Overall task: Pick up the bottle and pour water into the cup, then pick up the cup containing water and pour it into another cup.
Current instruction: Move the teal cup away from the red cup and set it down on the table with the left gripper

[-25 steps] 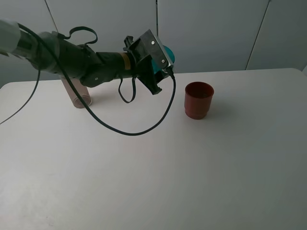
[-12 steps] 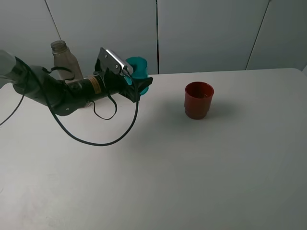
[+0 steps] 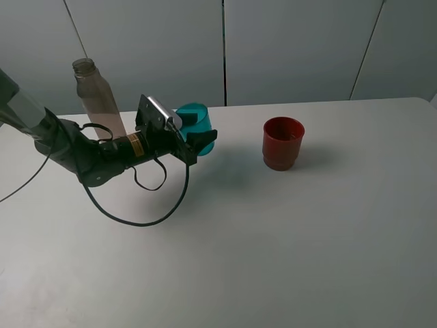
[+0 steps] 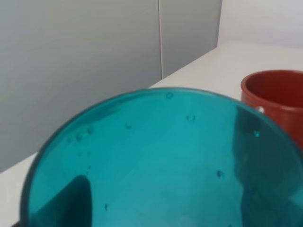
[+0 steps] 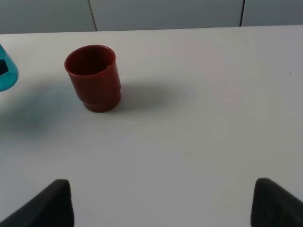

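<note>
My left gripper (image 3: 194, 139) is shut on the translucent teal cup (image 3: 193, 121), holding it upright and low over the table, left of centre. The teal cup (image 4: 156, 156) fills the left wrist view, with droplets on its wall. The red-brown cup (image 3: 283, 142) stands upright to its right, apart from it, and also shows as the red cup (image 5: 94, 78) and red cup (image 4: 277, 101). The tall clear bottle (image 3: 92, 96) stands uncapped at the back left, behind my left arm. My right gripper (image 5: 163, 208) is open over bare table, short of the red cup.
The white table (image 3: 273, 239) spreads wide in front of and to the right of the cups. Its back edge meets a grey panelled wall (image 3: 293, 48). A black cable (image 3: 147, 220) loops from my left arm down onto the table.
My left arm has come down and pulled back to the left with the teal cup, from raised and tilted near the red cup to upright and low. The bottle is uncovered again.
</note>
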`<state>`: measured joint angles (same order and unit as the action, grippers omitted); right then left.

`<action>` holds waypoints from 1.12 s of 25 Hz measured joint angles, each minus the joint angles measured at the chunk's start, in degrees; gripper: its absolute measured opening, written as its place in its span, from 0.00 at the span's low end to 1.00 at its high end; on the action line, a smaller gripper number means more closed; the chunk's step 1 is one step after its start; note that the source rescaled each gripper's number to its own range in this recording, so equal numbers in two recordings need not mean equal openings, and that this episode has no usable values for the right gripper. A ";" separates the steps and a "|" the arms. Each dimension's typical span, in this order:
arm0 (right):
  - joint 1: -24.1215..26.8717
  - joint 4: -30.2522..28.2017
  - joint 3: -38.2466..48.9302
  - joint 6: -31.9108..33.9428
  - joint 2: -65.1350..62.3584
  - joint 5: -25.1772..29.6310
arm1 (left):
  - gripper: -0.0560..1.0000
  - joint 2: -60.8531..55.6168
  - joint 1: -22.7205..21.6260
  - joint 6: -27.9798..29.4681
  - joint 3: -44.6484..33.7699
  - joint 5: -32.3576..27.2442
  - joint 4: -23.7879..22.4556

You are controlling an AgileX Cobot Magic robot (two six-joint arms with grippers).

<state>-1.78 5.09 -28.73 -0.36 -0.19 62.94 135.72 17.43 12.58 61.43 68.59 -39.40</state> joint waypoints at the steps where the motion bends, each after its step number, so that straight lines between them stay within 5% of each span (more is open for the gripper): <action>1: 0.00 0.00 0.00 0.00 0.00 0.00 | 0.22 0.15 -0.42 0.07 0.00 -0.13 -0.15; 26: 0.00 0.00 0.00 0.00 0.00 0.00 | 0.22 1.68 -2.01 0.05 0.00 -4.81 -0.79; 27: 0.00 0.00 0.00 0.00 0.00 0.00 | 0.28 1.68 -2.01 -0.10 0.00 -4.91 -0.79; 28: 0.00 0.00 0.00 0.00 0.00 0.00 | 0.58 1.68 -2.01 -0.10 0.00 -5.05 -0.79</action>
<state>-1.78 5.09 -28.73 -0.36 -0.19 62.94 137.40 15.42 12.48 61.43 63.54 -40.19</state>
